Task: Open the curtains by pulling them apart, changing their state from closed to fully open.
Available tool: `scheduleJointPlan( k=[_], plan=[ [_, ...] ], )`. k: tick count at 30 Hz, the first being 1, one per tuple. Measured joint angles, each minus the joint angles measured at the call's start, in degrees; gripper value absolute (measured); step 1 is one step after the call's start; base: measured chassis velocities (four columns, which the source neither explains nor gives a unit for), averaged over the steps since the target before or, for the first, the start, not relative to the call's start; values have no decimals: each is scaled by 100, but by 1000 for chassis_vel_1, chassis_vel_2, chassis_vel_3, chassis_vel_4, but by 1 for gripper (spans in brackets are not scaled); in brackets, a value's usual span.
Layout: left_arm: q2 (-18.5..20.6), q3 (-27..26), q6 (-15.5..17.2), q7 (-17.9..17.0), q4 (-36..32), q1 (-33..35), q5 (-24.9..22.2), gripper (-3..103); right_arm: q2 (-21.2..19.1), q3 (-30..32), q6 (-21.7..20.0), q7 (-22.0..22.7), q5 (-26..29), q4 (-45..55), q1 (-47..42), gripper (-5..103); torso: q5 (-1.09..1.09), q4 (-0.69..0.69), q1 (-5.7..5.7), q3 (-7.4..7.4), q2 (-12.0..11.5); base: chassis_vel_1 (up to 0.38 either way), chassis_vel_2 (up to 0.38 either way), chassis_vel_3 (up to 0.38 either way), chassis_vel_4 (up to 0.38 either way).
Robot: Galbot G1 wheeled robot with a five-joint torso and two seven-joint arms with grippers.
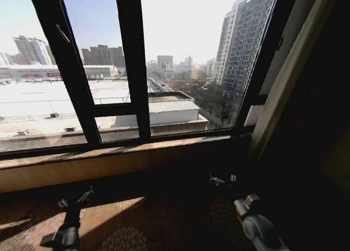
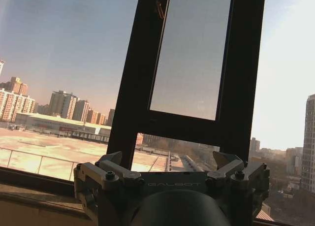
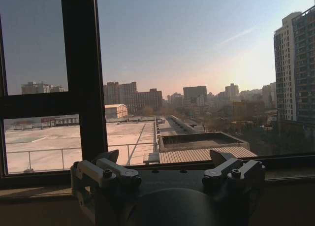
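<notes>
Daylight pours through the bare window frame (image 1: 131,70), with no sheer fabric across the glass; a pale strip at the far right edge of the head view may be the curtains (image 1: 290,76) gathered aside, though that cannot be told for sure. Both arms hang low before the sill (image 1: 109,152): the left gripper (image 1: 76,199) over the carpet (image 1: 142,223) on the left, the right gripper (image 1: 221,179) on the right, each with jaws spread wide and holding nothing. Judged from this, the pulling apart looks finished; the next move calls only for checking the panes are fully uncovered.
</notes>
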Motion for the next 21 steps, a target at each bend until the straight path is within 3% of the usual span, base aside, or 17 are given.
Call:
scheduleJointPlan(
  k=[10,21],
  plan=[
    [0,0,0,0,0,0,0,100,0,0,0,0,0,0,0,100,0,0,-22,-20,-43,0,0,0,0],
    [0,0,0,0,0,0,0,100,0,0,0,0,0,0,0,100,0,0,-159,-155,-314,7,7,9,7]
  ],
)
